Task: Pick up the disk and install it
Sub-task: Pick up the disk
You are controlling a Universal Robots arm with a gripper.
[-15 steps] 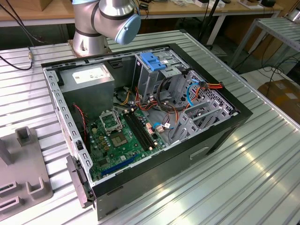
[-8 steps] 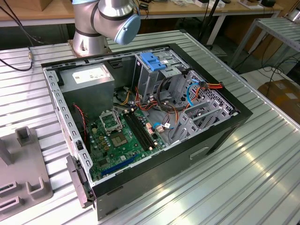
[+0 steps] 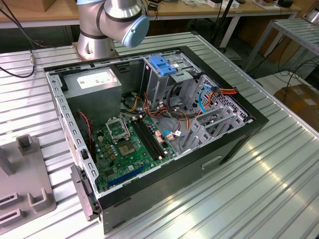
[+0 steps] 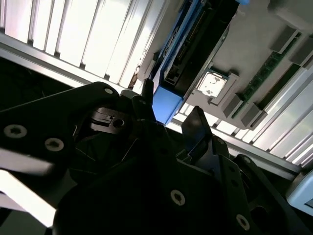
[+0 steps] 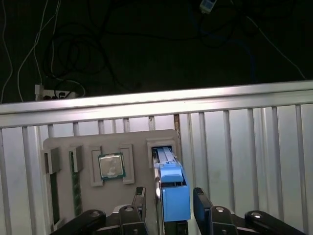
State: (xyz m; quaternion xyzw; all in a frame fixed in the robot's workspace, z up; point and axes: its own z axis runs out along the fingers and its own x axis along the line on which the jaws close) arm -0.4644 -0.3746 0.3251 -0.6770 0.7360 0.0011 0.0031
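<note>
The disk (image 5: 174, 191) stands on edge in a slot of a grey fixture plate (image 5: 137, 139), its blue rail end toward the camera. In the second wrist view the disk (image 4: 188, 49) shows its dark body and blue frame. My gripper (image 5: 169, 198) straddles the disk's near end, one black finger (image 5: 140, 196) on each side. A small gap shows between each finger and the blue rail, so the gripper is open around the disk. In the second wrist view the gripper (image 4: 168, 115) sits the same way at the blue end.
The fixture plate also holds a processor chip (image 5: 111, 166) and memory sticks (image 5: 76, 183). In the exterior view an open computer case (image 3: 234, 144) lies on the slatted metal table (image 3: 279, 174), with a blue latch (image 3: 162, 64) on its drive cage. Beyond the table edge, cables lie on the dark floor.
</note>
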